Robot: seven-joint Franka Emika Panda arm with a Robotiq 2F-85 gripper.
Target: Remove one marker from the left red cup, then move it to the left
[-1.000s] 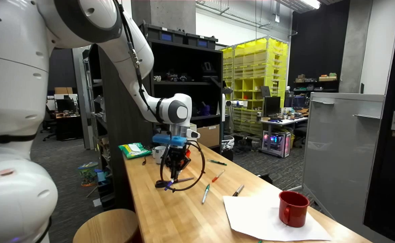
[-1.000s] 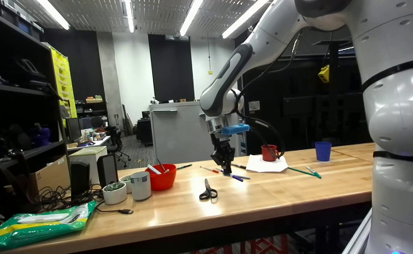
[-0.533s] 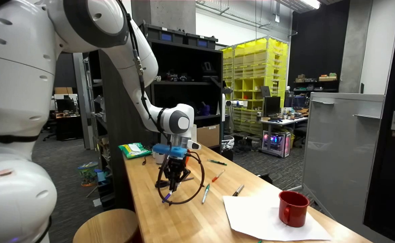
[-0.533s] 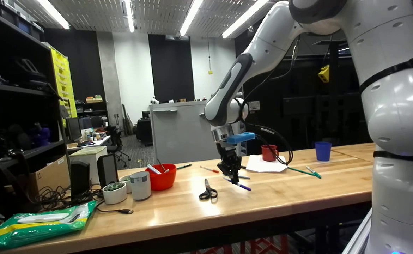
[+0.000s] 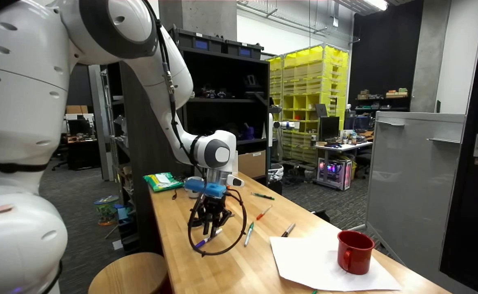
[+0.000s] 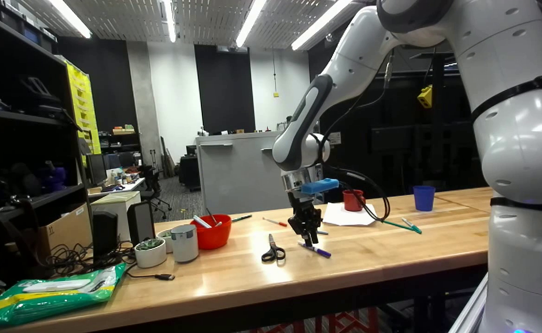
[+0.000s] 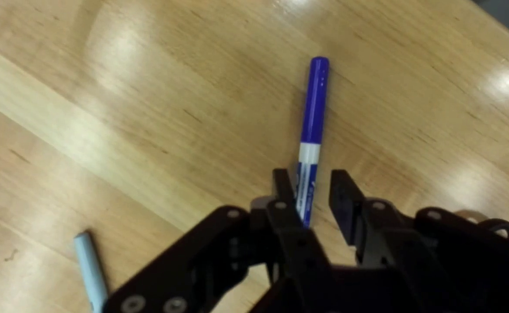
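Wrist view: slim blue-and-white, plastic-looking marker (image 7: 311, 139) set down

Within the last second the black, 2-fingered gripper (image 7: 311, 187) has lowered and its jaws have parted part-way; they straddle the marker, apparently holding nothing. The marker now lies on the pale wooden table (image 7: 171, 130), well apart, in an exterior view, from the squat, bright-red, bowl-like cup (image 6: 214, 237). The release probably finishes the placing; only backing off seems left.

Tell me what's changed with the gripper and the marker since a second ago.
The gripper came down, away from the wide red cup, and opened, letting go of the blue marker, which now lies on the table. The wide red cup, the scissors and the red mug stayed put.
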